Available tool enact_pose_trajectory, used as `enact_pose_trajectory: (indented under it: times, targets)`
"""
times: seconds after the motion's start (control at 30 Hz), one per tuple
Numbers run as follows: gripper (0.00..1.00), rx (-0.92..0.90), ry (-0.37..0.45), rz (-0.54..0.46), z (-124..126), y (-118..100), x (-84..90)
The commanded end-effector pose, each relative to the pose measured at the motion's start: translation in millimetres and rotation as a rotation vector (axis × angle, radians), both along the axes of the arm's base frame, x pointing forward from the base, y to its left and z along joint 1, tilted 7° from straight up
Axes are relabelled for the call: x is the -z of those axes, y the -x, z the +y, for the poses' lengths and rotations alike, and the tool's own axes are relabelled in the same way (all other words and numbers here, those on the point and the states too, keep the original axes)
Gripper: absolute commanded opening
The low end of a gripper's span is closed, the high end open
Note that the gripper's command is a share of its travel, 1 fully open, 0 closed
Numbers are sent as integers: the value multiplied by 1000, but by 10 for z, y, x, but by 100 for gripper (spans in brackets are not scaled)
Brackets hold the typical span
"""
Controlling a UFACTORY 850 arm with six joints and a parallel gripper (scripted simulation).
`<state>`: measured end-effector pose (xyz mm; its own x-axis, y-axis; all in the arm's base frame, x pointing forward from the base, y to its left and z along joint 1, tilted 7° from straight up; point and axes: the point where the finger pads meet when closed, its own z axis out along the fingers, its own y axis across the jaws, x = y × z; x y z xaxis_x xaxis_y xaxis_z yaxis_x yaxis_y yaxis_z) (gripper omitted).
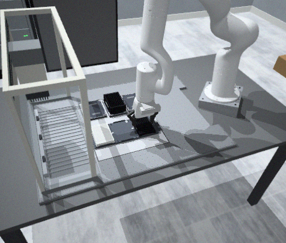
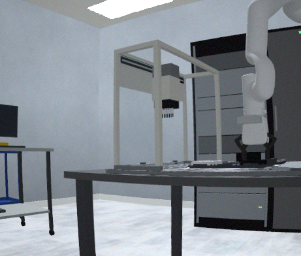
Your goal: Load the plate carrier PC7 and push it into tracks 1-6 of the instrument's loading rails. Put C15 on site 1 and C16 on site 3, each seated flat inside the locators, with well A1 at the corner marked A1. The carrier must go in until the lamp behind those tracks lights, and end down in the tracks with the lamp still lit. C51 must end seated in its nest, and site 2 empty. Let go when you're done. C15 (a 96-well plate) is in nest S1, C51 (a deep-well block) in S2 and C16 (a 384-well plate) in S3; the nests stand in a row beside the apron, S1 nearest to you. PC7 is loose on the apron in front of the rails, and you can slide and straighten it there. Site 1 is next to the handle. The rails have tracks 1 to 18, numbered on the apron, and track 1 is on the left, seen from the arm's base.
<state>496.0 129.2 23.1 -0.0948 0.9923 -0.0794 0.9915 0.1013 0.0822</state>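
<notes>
Only top view shows tool (image 1: 144,119) open, seemingly over plate (image 1: 145,128).

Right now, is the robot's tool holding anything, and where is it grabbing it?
Nothing is held. The tool is open, its fingers spread either side of a dark plate resting on the carrier.

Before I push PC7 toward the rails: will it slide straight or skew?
Plate carrier PC7 lies long and flat on the apron, so it likely slides easily and won't tip. A push off its centreline would probably skew it. The dark plate between the open jaws sits low, so it should ride along.
</notes>
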Motion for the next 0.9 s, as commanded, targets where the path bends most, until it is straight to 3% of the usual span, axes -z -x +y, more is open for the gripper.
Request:
enact_pose_trajectory:
  times: [0.0,0.63,0.87]
  targets:
    - [100,0,0,-1,2,-6,-5]
    - [100,0,0,-1,3,-6,-5]
    - [100,0,0,-1,11,5,-120]
